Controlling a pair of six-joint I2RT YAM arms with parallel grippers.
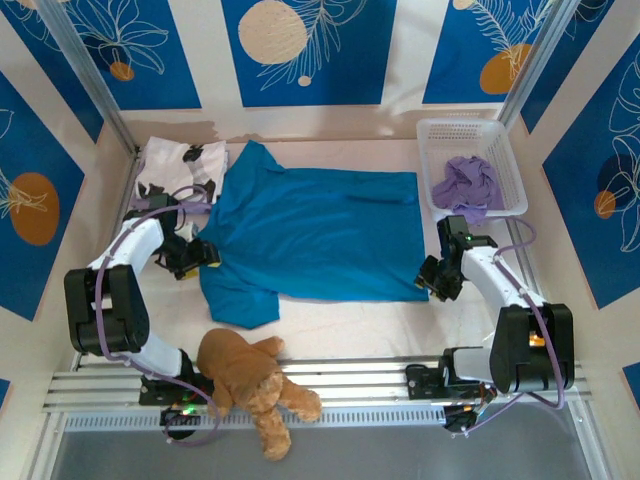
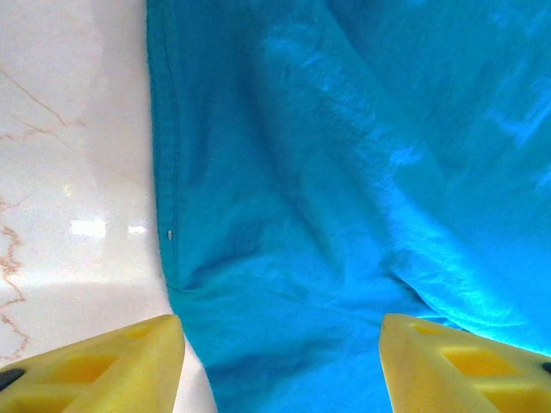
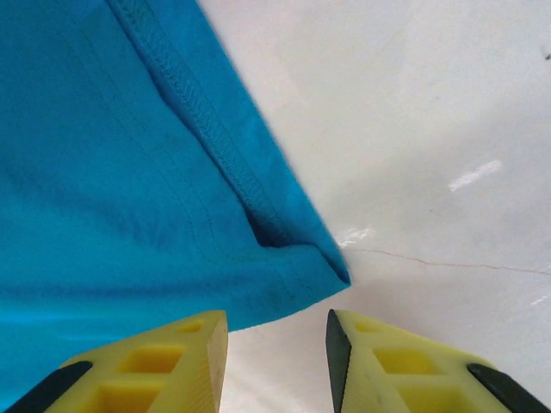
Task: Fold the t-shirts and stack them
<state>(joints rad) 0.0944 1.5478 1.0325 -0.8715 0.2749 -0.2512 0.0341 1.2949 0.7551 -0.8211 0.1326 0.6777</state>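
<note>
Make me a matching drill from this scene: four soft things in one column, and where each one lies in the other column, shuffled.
Things:
1. teal-blue t-shirt
2. white t-shirt with black blotches
3. lavender shirts
4. brown teddy bear

Places:
a. in the white basket
b. far left corner
c. spread flat in the middle
d. near edge, left side

Pairs: 1-c, 2-b, 3-a, 4-d
</note>
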